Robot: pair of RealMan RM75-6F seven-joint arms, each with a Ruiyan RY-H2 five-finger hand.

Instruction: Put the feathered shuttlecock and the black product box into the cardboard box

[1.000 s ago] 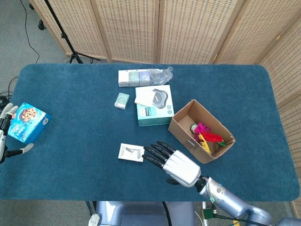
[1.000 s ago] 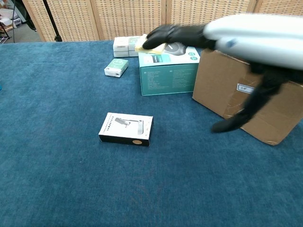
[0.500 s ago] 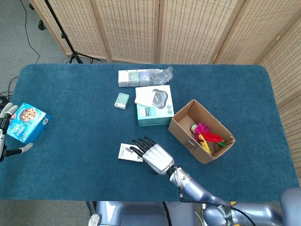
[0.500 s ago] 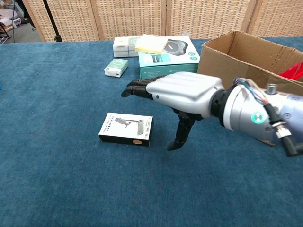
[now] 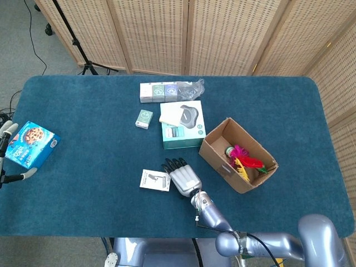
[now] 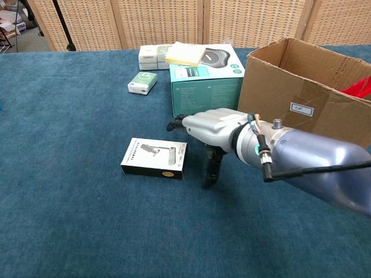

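The black product box (image 5: 154, 179) (image 6: 154, 157), white on top with black sides, lies flat on the blue table. My right hand (image 5: 181, 174) (image 6: 212, 128) hovers just to its right, fingers stretched out and thumb pointing down, holding nothing. The cardboard box (image 5: 218, 164) (image 6: 278, 87) stands open further right. The feathered shuttlecock (image 5: 243, 158) (image 6: 362, 87), pink, red and yellow, lies inside it. My left hand (image 5: 8, 157) shows only at the far left edge of the head view, fingers apart beside a blue cookie box (image 5: 33, 144).
A teal box (image 5: 182, 132) (image 6: 206, 87) with a yellow notepad on top sits behind my right hand. A small green box (image 5: 144, 118) (image 6: 142, 82) and a row of white boxes (image 5: 158, 92) lie further back. Wicker screens stand behind the table.
My right hand has pulled in and dropped low beside the black product box, its fingers now just right of it. The left hand barely shifted.
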